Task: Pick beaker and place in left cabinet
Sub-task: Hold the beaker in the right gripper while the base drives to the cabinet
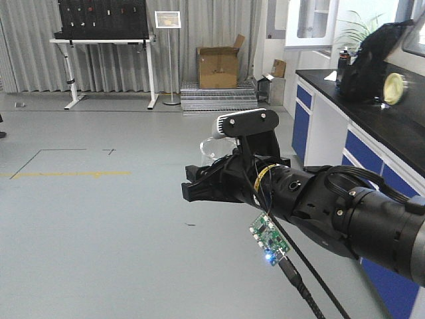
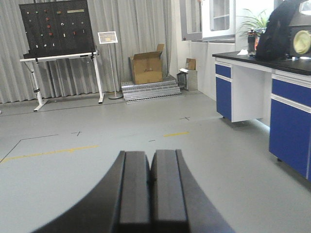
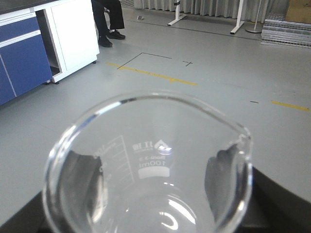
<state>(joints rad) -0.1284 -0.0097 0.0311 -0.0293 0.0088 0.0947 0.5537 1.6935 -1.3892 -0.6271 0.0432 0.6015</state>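
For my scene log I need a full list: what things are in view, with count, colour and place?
beaker: one, clear glass, in right pincer
pegboard: one, black, on white stand before grey curtain
cardboard box: one, brown, by the curtain
base cabinets: several, blue, under black counter
bag: one, black, on the counter
floor tape: some strips, yellow, on grey floor
circuit board: one, green, dangling under right arm
left pincer: one, black, shut, empty
right pincer: one, black, shut on the beaker
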